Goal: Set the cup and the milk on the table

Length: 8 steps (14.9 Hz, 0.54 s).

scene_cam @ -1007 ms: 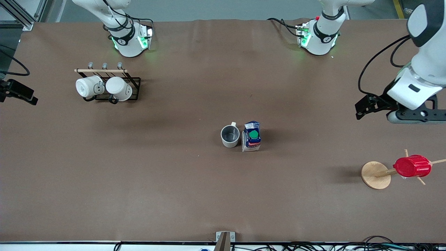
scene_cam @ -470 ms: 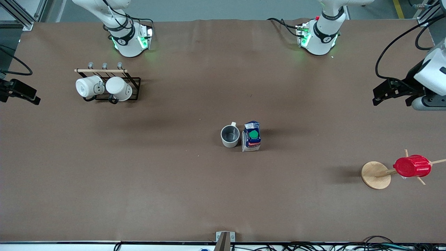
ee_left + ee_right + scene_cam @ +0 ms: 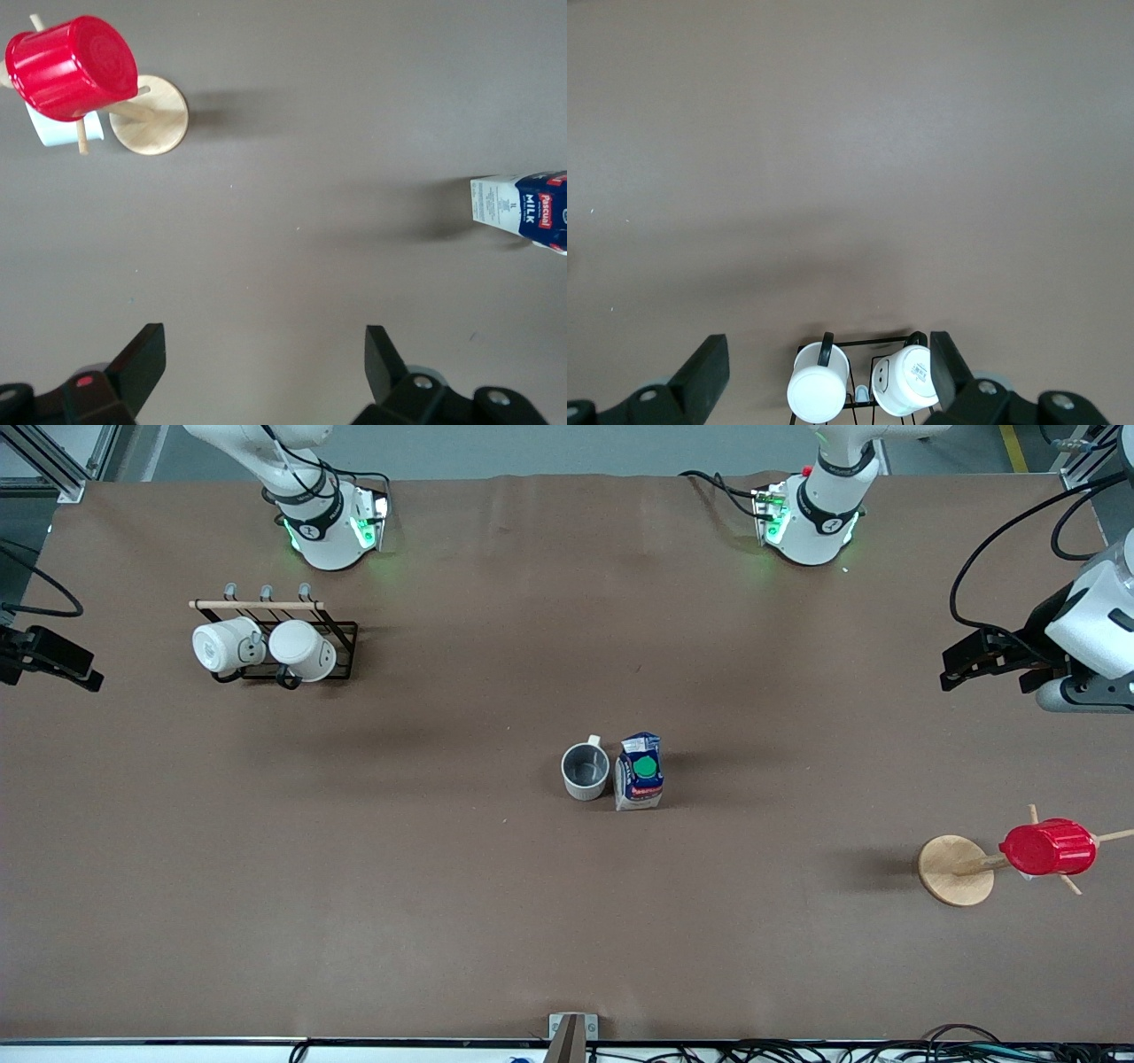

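Note:
The cup [image 3: 585, 771], an off-white mug with a grey inside, stands upright on the brown table [image 3: 443, 886] near its middle. The milk [image 3: 640, 772], a blue and white carton with a green cap, stands upright right beside it toward the left arm's end; it also shows in the left wrist view [image 3: 523, 208]. My left gripper [image 3: 957, 666] is open and empty, up over the table's left-arm end, well apart from both; its own view [image 3: 263, 359] shows bare table between the fingers. My right gripper [image 3: 75, 669] is open and empty at the right-arm end [image 3: 826, 367].
A black wire rack [image 3: 341, 657] holds two white mugs [image 3: 227, 645] [image 3: 303, 650] near the right arm's base. A red ribbed cup [image 3: 1047, 848] hangs on a wooden peg stand [image 3: 955, 871] at the left arm's end, nearer the front camera.
My left gripper has drawn back toward the left-arm end of the table, away from the milk. The cup, the milk and the right gripper have stayed put.

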{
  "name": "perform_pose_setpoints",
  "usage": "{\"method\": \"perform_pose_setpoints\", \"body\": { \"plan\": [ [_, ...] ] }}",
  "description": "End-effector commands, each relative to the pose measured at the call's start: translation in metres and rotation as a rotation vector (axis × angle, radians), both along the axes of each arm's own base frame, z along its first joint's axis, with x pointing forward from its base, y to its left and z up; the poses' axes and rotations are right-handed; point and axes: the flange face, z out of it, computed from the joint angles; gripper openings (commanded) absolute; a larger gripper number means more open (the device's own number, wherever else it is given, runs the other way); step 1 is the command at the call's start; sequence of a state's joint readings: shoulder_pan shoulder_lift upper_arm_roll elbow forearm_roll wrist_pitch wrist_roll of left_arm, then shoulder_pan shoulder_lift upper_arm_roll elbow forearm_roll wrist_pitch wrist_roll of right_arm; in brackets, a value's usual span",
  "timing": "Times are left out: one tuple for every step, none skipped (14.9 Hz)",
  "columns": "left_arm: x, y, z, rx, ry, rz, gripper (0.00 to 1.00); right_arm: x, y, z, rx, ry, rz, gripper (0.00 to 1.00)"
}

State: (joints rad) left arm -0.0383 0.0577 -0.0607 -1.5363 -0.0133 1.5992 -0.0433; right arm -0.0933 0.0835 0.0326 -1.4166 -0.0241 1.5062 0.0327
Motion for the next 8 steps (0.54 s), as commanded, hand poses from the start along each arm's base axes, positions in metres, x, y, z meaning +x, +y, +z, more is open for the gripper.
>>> {"method": "perform_pose_setpoints", "body": {
  "plan": [
    [-0.0167,-0.009,0.0037,-0.013,-0.024,-0.028,0.99,-0.0082,-0.0006,0.0007,0.017,0.002,-0.002,1.0],
    [-0.0165,-0.0099,0.0028,-0.013,-0.021,-0.028,0.99,-0.0082,-0.0006,0.0007,0.017,0.002,-0.002,1.0],
    [-0.0162,-0.0089,0.0036,-0.012,-0.025,-0.023,0.99,-0.0081,0.0002,0.0007,0.017,0.002,-0.001,1.0],
    [-0.0154,-0.0081,0.0036,-0.012,-0.026,-0.018,0.99,-0.0081,0.0002,0.0007,0.017,0.002,-0.001,1.0],
    [-0.0147,-0.0071,0.0036,-0.011,-0.028,-0.015,0.99,-0.0081,0.0002,0.0007,0.017,0.002,-0.001,1.0],
    [-0.0148,-0.0079,0.0036,-0.011,-0.028,-0.017,0.99,-0.008,0.0011,0.0007,0.016,0.002,0.001,1.0],
    [-0.0143,-0.0085,0.0035,-0.008,-0.028,-0.019,0.99,-0.008,0.0012,0.0007,0.016,0.002,0.001,1.0],
    [-0.0144,-0.0091,0.0035,-0.005,-0.028,-0.019,0.99,-0.0081,0.0005,0.0007,0.016,0.002,0.0,1.0]
  ]
}}
